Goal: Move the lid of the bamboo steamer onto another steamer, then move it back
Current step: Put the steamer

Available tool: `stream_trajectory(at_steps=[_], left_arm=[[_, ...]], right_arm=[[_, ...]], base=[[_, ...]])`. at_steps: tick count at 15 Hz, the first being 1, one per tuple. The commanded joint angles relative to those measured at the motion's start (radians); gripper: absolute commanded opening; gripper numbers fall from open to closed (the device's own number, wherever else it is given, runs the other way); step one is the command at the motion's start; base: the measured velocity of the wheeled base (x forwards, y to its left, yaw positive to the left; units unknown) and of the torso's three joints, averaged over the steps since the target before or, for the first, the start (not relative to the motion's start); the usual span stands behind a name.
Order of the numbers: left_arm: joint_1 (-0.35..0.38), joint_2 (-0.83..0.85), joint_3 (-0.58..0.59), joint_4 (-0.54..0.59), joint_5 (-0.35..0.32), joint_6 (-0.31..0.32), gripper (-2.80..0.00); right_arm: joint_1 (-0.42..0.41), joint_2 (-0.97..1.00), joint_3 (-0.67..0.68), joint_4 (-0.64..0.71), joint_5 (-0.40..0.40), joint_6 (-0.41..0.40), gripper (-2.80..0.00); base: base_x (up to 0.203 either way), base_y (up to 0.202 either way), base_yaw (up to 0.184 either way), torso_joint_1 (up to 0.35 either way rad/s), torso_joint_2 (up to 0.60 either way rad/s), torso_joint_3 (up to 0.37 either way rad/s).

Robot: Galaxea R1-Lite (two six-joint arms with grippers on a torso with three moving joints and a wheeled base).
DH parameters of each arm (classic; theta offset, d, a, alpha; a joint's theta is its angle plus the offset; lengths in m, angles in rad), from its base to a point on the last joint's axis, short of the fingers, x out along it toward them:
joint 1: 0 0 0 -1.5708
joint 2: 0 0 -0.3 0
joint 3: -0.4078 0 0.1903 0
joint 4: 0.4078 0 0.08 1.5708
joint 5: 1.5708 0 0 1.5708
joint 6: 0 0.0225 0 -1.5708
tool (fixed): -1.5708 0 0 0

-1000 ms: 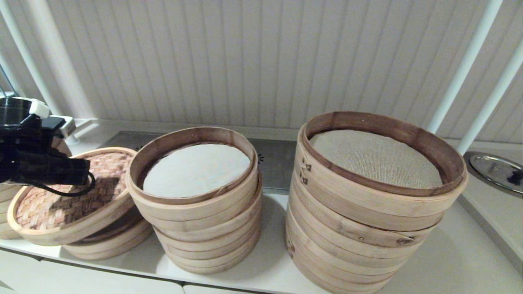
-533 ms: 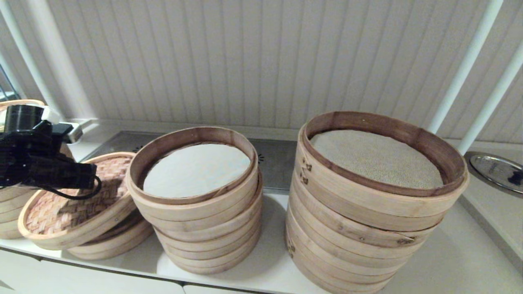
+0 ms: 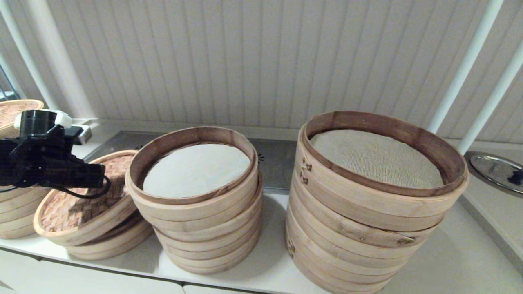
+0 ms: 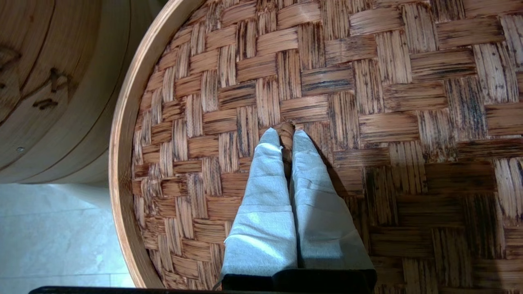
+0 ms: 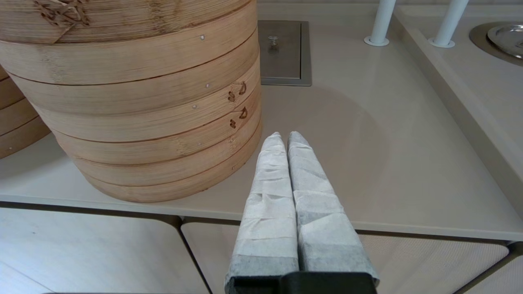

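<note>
The bamboo steamer lid (image 3: 77, 208), woven pinkish-brown with a pale rim, hangs tilted above a low single steamer (image 3: 118, 241) at the left. My left gripper (image 3: 92, 179) is shut on its small centre loop handle (image 4: 287, 130); in the left wrist view the weave of the lid (image 4: 367, 102) fills the picture around the gripper (image 4: 286, 136). The lid's right rim is close beside the other steamer (image 3: 196, 204), a medium stack with a white liner (image 3: 196, 169). My right gripper (image 5: 284, 136) is shut and holds nothing, low over the counter's front edge.
A wider, taller stack (image 3: 367, 228) with a beige mesh liner stands right of centre, close to the right gripper (image 5: 135, 102). Another stack (image 3: 16, 212) with a woven lid (image 3: 12, 112) sits far left. A metal dish (image 3: 496, 169) and white poles (image 3: 461, 69) are at right.
My left gripper has carried the tilted lid to the right, nearer the medium stack. The far-left stack has come into view behind it. The right arm has not moved.
</note>
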Motion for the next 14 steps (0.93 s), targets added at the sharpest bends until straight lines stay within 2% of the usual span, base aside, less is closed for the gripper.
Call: stream_trajectory(at_steps=[1, 14], left_arm=[[0.001, 0.016, -0.008, -0.001, 0.000, 0.003, -2.80], [0.021, 0.016, -0.007, -0.001, 0.002, 0.011, -2.80]], right_arm=[[0.000, 0.000, 0.002, 0.000, 0.000, 0.000, -2.80], [0.000, 0.000, 0.002, 0.000, 0.000, 0.000, -2.80]], base=[[0.000, 0.000, 0.000, 0.000, 0.00, 0.000], [0.000, 0.000, 0.000, 0.000, 0.00, 0.000]])
